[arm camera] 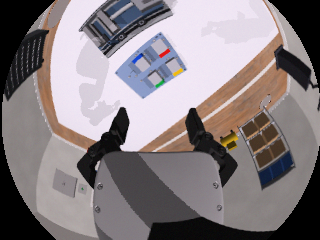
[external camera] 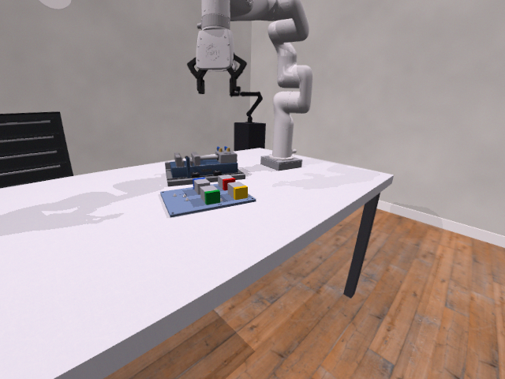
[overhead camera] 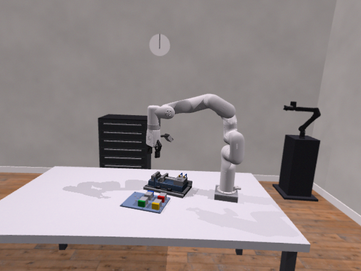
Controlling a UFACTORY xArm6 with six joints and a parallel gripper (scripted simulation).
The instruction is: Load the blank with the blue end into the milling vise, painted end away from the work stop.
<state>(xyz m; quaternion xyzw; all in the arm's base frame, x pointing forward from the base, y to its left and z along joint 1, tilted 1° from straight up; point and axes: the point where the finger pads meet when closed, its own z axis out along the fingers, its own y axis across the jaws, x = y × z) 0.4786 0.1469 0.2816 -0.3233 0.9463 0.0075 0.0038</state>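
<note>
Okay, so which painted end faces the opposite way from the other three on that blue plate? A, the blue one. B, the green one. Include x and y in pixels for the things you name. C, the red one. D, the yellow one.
A: the blue end (overhead camera: 150, 191) (external camera: 199, 178) (arm camera: 137, 59) points toward the vise (overhead camera: 166, 185) (external camera: 208, 168) (arm camera: 131, 20), while the others point away from it.

A black drawer cabinet (overhead camera: 124, 117) (external camera: 34, 152) (arm camera: 25, 62) stands before the mottled grey wall (overhead camera: 87, 58) (external camera: 122, 81).

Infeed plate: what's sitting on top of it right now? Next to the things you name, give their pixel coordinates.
On the infeed plate (overhead camera: 131, 202) (external camera: 179, 208) (arm camera: 145, 91) sit four grey blanks, with blue, red, green and yellow ends. Their undersides, and the plate beneath them, are covered from view.
</note>
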